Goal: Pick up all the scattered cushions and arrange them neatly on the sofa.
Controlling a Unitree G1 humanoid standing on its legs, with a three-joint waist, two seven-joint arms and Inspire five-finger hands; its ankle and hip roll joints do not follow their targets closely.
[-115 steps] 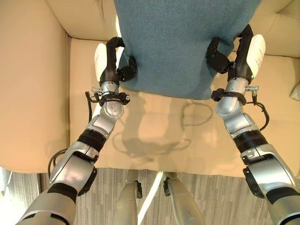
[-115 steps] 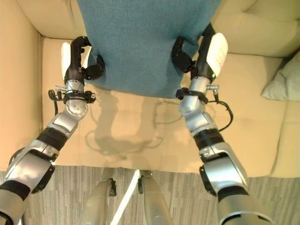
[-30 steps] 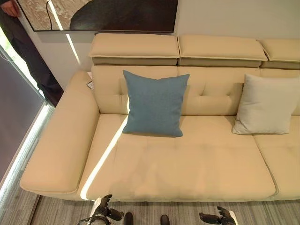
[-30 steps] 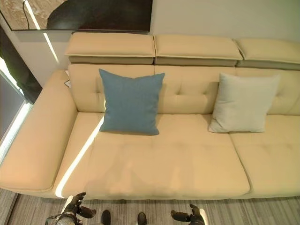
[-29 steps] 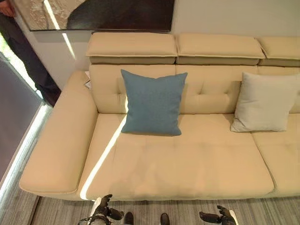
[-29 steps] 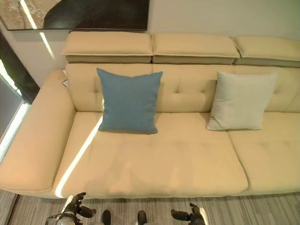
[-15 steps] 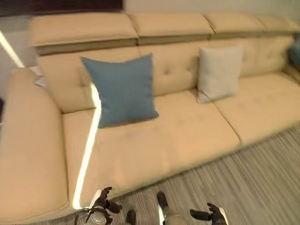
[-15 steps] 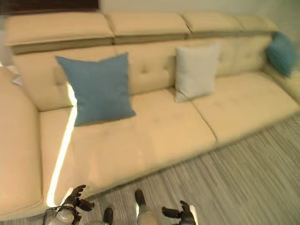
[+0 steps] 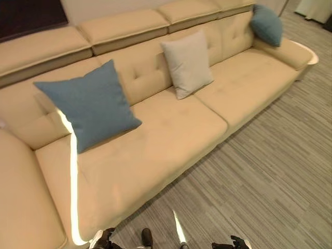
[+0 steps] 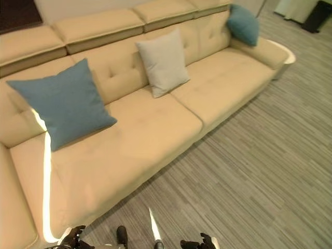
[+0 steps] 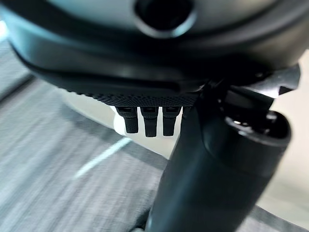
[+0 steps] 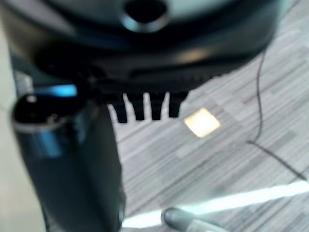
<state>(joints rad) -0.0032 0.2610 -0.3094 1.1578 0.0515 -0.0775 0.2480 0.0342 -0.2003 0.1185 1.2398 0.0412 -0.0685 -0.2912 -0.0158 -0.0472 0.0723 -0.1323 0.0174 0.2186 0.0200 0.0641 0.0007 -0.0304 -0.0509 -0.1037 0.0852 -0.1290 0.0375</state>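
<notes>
Beige sofa (image 9: 155, 150) carries three cushions along its backrest: large blue cushion (image 9: 87, 105) near the left end, pale grey cushion (image 9: 187, 63) in the middle, small teal cushion (image 9: 266, 25) in the far right corner. Grey striped floor (image 9: 259, 181) lies in front. Left hand (image 9: 102, 238) and right hand (image 9: 234, 243) hang low, fingers loosely spread, holding nothing. Since a second ago the camera has swung rightward, bringing the teal cushion into sight.

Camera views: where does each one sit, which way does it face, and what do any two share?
Left eye view: head, down at sofa, blue cushion; left hand low.
Right eye view: same scene, shared pale cushion, corner cushion; right hand low.
Left wrist view: along straight fingers toward floor.
Right wrist view: along straight fingers at striped floor.
</notes>
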